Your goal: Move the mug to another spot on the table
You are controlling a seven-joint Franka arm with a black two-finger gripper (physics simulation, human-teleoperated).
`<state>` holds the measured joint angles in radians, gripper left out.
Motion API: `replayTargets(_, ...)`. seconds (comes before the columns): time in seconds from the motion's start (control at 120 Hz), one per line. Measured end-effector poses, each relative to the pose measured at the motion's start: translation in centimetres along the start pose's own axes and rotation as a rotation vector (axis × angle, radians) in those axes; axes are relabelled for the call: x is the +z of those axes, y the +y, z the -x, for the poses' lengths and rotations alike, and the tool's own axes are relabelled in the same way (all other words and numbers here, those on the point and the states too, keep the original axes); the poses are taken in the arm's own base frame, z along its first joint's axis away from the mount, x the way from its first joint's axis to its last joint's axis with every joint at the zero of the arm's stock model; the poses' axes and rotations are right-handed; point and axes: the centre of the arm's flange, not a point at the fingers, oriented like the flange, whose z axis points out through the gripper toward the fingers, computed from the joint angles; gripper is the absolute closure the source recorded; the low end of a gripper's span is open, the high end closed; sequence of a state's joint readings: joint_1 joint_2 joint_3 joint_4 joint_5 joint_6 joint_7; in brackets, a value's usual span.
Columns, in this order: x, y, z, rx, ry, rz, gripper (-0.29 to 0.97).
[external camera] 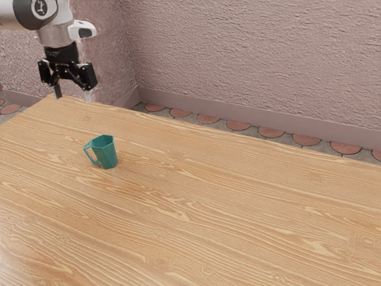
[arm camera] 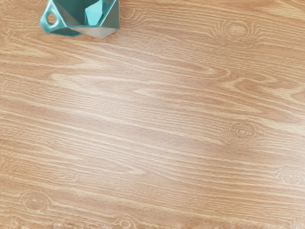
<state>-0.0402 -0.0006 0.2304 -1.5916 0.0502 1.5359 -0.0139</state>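
A teal faceted mug [external camera: 102, 151] stands upright on the wooden table [external camera: 208, 202], its handle turned toward the exterior view's left. My black gripper [external camera: 72, 94] hangs open high above the table's far left corner, well up and to the left of the mug, with nothing between its fingers. In the wrist view the mug [arm camera: 81, 18] appears from above, its hollow open and its handle loop sticking out to one side, far from the spot under my hand.
Wood-grain tabletop [arm camera: 162, 129] stretches wide to the exterior view's right and front. A rough pink wall [external camera: 256, 53] with a grey baseboard stands behind the table, with a tiled floor strip [external camera: 238, 125] between them.
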Motion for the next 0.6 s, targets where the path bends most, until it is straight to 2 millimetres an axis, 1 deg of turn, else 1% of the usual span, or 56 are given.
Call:
replayTargets(0.042,1.2,-2.6,0.5,-0.039,-0.020,-0.001,0.00)
replayTargets(0.117,3.9,-7.3,1.2,-0.106,-0.059,0.001,0.00)
replayTargets(0.267,7.5,-16.5,1.6,-0.221,-0.083,-0.003,0.00)
replayTargets(0.308,8.5,-18.8,1.8,-0.230,-0.089,-0.001,0.00)
replayTargets(0.342,9.2,-20.0,1.8,-0.226,-0.091,0.007,0.00)
replayTargets(0.375,9.7,-20.4,1.7,-0.209,-0.089,0.020,0.00)
replayTargets(0.408,10.1,-20.1,1.3,-0.179,-0.087,0.029,0.00)
replayTargets(0.442,10.4,-19.0,0.8,-0.136,-0.084,0.036,0.00)
replayTargets(0.517,10.7,-15.8,-0.4,-0.029,-0.079,0.047,0.00)
replayTargets(0.575,11.5,-14.0,-1.1,0.036,-0.086,0.050,0.00)
replayTargets(0.6,12.4,-13.5,-1.2,0.055,-0.099,0.056,0.00)
